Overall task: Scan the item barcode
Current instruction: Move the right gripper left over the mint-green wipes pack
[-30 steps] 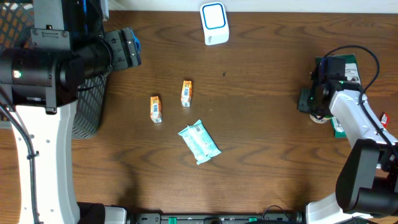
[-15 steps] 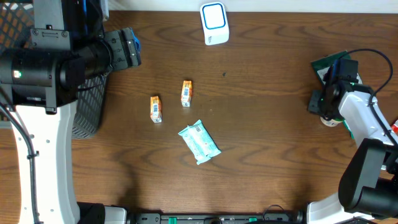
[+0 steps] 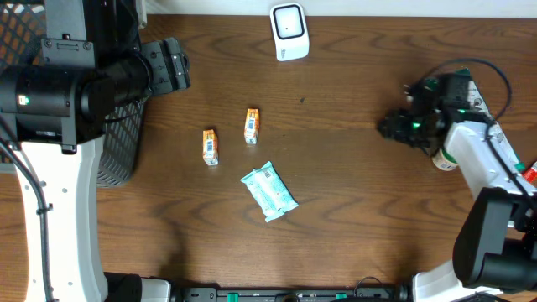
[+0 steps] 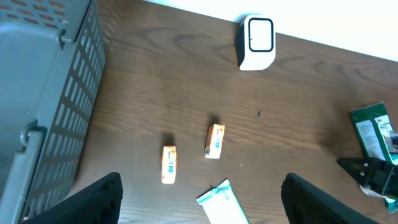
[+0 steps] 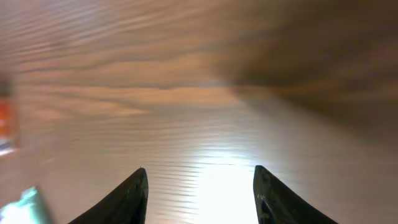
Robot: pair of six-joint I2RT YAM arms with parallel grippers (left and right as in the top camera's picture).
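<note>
Left pincer (image 4: 202,186) and right pincer (image 5: 199,180) both gape empty. The pouch (image 3: 268,192), at 5 o'clock from the orange box (image 3: 251,125), looks light, crinkly and slippery; best pinched across its narrow width.

- the scanner (image 3: 289,31) is a small white box with a dark-edged window on its face. it stands at the far edge of the bench (image 3: 361,218).
- one orange box (image 3: 251,125) lies flat near the middle, white label up.
- the other orange box (image 3: 210,146) lies near it, a bit to the left.
- the packet (image 3: 268,191) is pale green and white. it lies flat and tilted, near both boxes.
</note>
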